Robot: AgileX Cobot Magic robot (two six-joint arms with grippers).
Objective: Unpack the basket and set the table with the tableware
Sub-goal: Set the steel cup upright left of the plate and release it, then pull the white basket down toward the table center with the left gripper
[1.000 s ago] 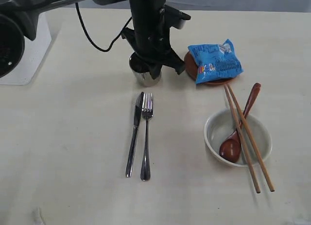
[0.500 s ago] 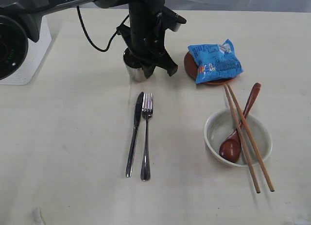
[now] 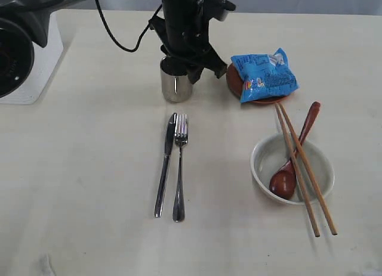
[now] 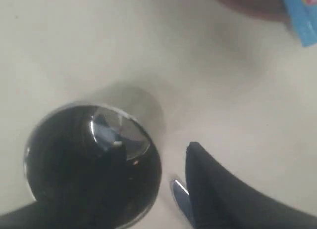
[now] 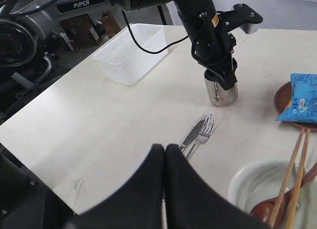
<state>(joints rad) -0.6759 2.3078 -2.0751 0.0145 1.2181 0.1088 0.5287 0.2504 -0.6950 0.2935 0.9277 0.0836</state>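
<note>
From the exterior view, the left gripper [image 3: 184,68] hangs just over the upright, shiny steel cup [image 3: 176,86], its dark fingers spread on either side of the rim and gripping nothing, while the cup stands on the wide pale cream table [image 3: 77,168]. Below the cup, a steel knife [image 3: 165,163] and a steel fork [image 3: 179,168] lie side by side. To the right, a blue snack bag [image 3: 265,73] rests on a small brown round plate [image 3: 234,79]. Nearer the front, an off-white bowl [image 3: 262,163] holds a dark brown wooden spoon [image 3: 292,168], with wooden chopsticks [image 3: 301,168] laid across it. The left wrist view looks down into the cup, where one finger [image 4: 218,194] stands clear of its outer wall. In the right wrist view, the right gripper [image 5: 165,149] has its fingers pressed together on nothing, well above the table. The white rectangular plastic basket with lattice sides [image 5: 131,53] sits at the far corner, well apart from the tableware.
</note>
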